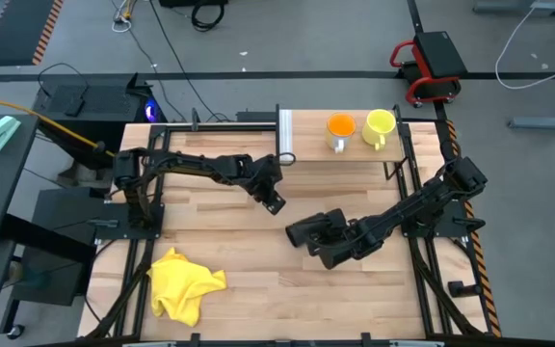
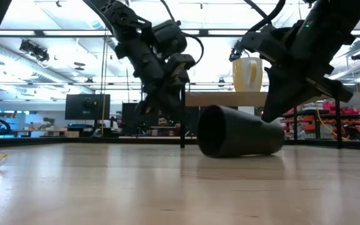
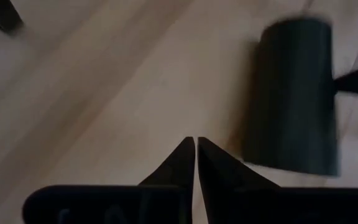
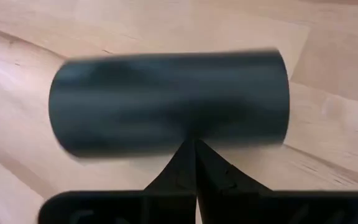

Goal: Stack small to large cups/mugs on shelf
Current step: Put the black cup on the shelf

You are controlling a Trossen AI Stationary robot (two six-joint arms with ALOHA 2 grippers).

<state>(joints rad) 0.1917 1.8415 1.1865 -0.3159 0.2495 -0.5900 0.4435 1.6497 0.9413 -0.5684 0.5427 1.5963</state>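
The black cup (image 1: 303,231) lies on its side on the tabletop, mouth toward the table's left in the low view (image 2: 239,131). My right gripper (image 4: 195,144) is shut, its tips at the cup's side (image 1: 322,239). My left gripper (image 3: 195,146) is shut and hangs over bare wood to the cup's far left (image 1: 274,200), apart from it. The orange cup (image 1: 340,127) and the yellow-green mug (image 1: 379,127) stand upright side by side on the shelf (image 1: 316,145) at the table's far edge. My right gripper meets the black cup's side wall (image 4: 194,134) with its shut fingertips, about halfway along the cup's length. The fingers slant down from the table's right and lie across the cup. The cup rests with its side on the table.
A crumpled yellow cloth (image 1: 186,284) lies near the table's front left corner. The shelf's white end strip lies flat just beyond my left gripper. Bare planks stretch along the near edge.
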